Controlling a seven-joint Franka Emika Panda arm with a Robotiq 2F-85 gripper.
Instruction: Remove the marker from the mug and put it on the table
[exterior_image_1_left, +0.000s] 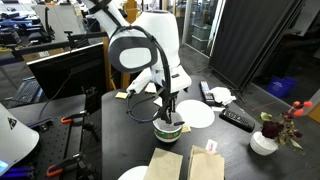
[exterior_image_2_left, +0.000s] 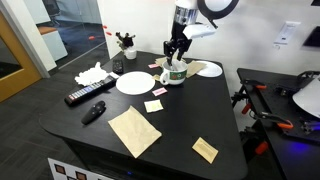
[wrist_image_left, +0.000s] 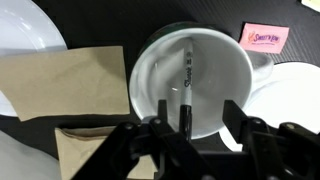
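Observation:
The mug (wrist_image_left: 150, 80) is white with a green band and stands on the dark table (exterior_image_2_left: 180, 120). It shows in both exterior views (exterior_image_1_left: 168, 128) (exterior_image_2_left: 175, 74). The marker (wrist_image_left: 187, 75), a thin light grey stick with a black cap, leans inside the mug. My gripper (wrist_image_left: 197, 118) is open just above the mug's near rim. The marker's near end lies between the fingers, closer to one of them. In the exterior views the gripper (exterior_image_1_left: 168, 112) (exterior_image_2_left: 176, 58) points straight down over the mug.
White plates (exterior_image_1_left: 197, 115) (exterior_image_2_left: 133, 83) lie beside the mug. Brown paper napkins (wrist_image_left: 65, 85) (exterior_image_2_left: 133, 130), a pink packet (wrist_image_left: 262, 38), black remotes (exterior_image_2_left: 85, 95) (exterior_image_1_left: 237, 119) and a flower pot (exterior_image_1_left: 264, 142) are on the table.

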